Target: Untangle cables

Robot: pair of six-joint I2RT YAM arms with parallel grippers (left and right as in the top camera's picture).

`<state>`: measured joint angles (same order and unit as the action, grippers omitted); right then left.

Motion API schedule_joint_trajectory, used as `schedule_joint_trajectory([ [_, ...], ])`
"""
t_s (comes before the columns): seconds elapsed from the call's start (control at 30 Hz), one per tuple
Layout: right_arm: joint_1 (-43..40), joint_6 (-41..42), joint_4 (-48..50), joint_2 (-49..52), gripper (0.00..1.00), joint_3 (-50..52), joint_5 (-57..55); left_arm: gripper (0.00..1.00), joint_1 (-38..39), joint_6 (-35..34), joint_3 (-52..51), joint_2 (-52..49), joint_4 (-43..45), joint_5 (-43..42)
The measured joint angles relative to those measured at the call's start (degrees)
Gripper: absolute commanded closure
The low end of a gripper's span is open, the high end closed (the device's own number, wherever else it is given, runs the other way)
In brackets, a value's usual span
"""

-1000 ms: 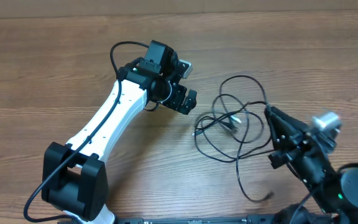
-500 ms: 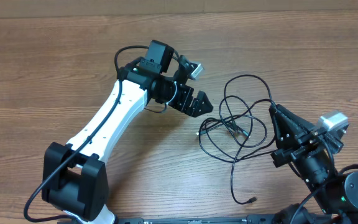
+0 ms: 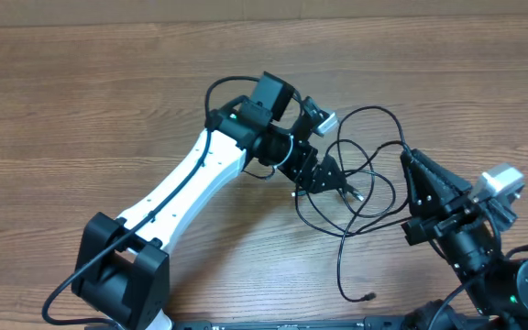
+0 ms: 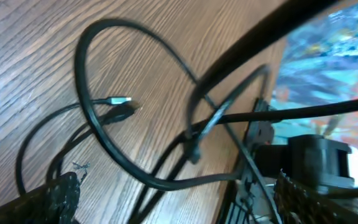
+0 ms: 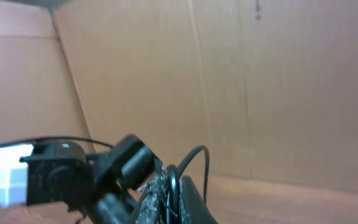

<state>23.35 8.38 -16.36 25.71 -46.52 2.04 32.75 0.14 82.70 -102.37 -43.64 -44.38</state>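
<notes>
Tabletop [image 3: 81, 110] of wood grain carries both arms. White left arm [image 3: 186, 183] reaches toward 2 o'clock, and the left tool [image 3: 328, 176] is over the 9 o'clock edge of the cables [image 3: 356, 191] with its fingers wide apart. Right tool [image 3: 407, 158], coming from 4 o'clock, is clamped on a strand at the tangle's 3 o'clock side. Cables lie looped right of centre, with one plug end [image 3: 371, 296] trailing toward 6 o'clock.
</notes>
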Motion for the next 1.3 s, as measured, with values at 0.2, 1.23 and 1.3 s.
schedule_joint_trajectory([
  [0.2,0.0,0.8,3.3,0.0,0.96,0.0,0.5,0.01,0.5,-0.2,0.0,0.0,0.0,4.3],
  [1.23,0.0,2.2,11.0,0.1,0.96,0.0,0.5,0.01,-8.7,-4.0,0.0,0.0,-9.2,41.7],
  [1.3,0.0,2.2,10.9,0.1,0.96,0.0,0.5,0.01,-10.4,-4.6,0.0,0.0,-9.6,41.8],
])
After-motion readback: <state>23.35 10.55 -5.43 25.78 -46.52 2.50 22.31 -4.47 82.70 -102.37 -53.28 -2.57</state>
